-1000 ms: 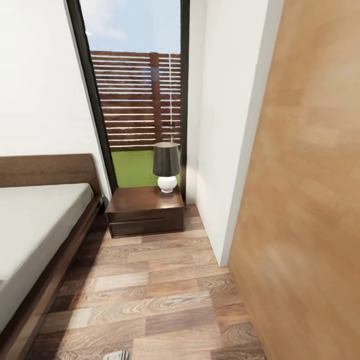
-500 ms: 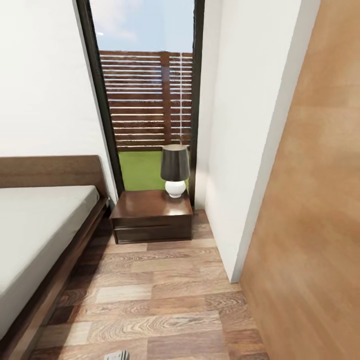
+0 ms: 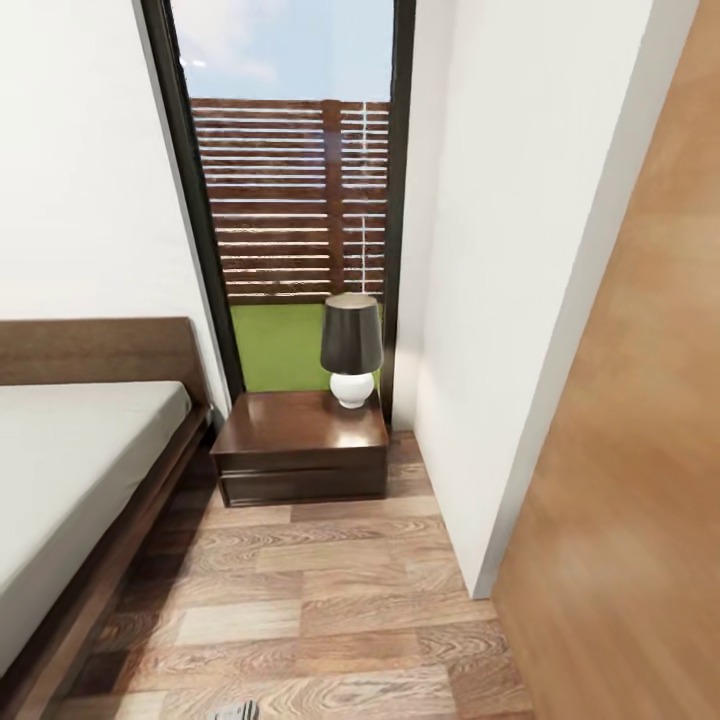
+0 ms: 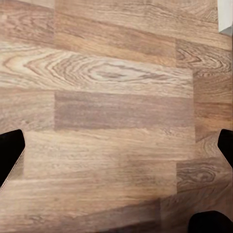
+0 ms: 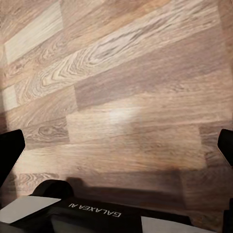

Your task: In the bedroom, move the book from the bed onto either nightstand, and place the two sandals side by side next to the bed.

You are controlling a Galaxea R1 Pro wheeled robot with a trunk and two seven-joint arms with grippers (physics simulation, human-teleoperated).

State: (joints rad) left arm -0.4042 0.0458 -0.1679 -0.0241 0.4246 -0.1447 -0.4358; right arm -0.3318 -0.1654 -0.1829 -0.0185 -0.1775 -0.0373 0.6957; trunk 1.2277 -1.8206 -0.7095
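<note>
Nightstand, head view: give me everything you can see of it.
The nightstand is a low, dark reddish-brown wooden cabinet with a glossy flat top and a drawer front with a horizontal groove. It stands upright on the plank floor beside the bed, before the window. A lamp sits on its back right corner.

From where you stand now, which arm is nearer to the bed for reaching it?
Left, probably. The bed lies at the robot's left, the wall panel at its right. The left gripper and the right gripper are open over the floor.
</note>
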